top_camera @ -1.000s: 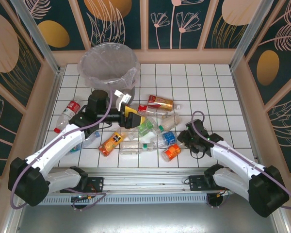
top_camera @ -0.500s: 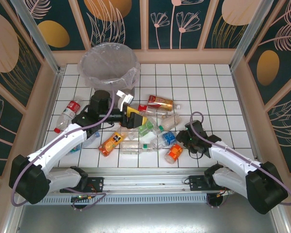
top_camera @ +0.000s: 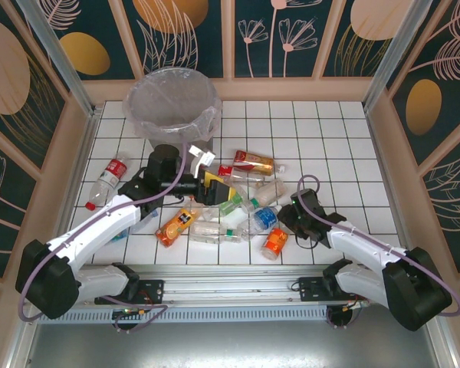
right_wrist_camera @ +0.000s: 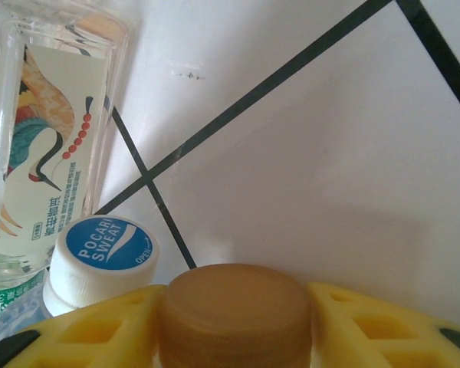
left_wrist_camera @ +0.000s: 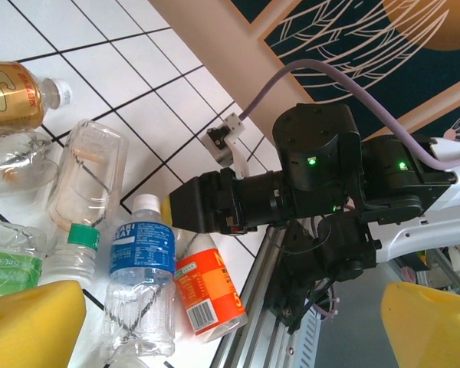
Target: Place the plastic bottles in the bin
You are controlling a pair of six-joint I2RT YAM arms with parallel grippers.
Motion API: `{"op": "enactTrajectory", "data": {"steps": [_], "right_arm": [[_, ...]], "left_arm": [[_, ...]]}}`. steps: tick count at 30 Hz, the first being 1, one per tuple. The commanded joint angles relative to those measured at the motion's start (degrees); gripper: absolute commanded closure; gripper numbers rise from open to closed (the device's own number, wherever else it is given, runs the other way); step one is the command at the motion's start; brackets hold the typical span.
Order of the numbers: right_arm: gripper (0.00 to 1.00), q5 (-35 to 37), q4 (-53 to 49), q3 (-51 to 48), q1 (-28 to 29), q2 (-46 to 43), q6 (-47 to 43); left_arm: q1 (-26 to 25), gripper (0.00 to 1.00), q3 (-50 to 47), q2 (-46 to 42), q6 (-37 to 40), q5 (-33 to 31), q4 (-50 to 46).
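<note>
White tiles are covering the table (top_camera: 330, 138), and dark flower walls are standing around it. One red-label bottle (top_camera: 111, 172) is lying alone, left of the bin (top_camera: 138, 103) and nearer the arms. The bin is sitting at the far side. Just in front of the bin, the left gripper (top_camera: 207, 178) is hanging over the bottle heap (top_camera: 230, 203) with its fingers wide apart, holding nothing. Further right of the bin, the right gripper (top_camera: 289, 220) is squeezing the brown cap (right_wrist_camera: 234, 310) of the orange bottle (top_camera: 274, 242), its yellow fingers (right_wrist_camera: 368, 322) pressing both sides. A cap is a small thing to hold, so the arm is probably needing a firm squeeze and a slow, straight lift. It should be keeping clear of the blue bottle (top_camera: 265, 218) right beside it before swinging to the bin.
</note>
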Motion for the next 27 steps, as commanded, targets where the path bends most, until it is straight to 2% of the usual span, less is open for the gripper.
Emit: {"op": "enactTrajectory", "data": {"steps": [1,11,18,27], "right_arm": [[0.53,1.83,1.67,-1.23,0.51,-1.05,-0.07],[0.57,7.86,-1.74,2.66,-0.64,-4.74,-6.71],[0.58,11.95,-7.20,9.75,-1.93,-9.46,-15.55],[0.59,6.39,-6.27,17.94,-2.11,-13.38,-22.09]], "left_arm": [[-0.75,0.01,0.30,0.81,-0.53,-0.07,1.87],[-3.96,0.02,0.39,4.00,0.53,-1.24,1.27],[-7.90,0.01,0.55,7.52,-1.60,-1.00,6.19],[-14.13,0.02,5.12,14.80,-4.64,-3.63,11.74]]}}
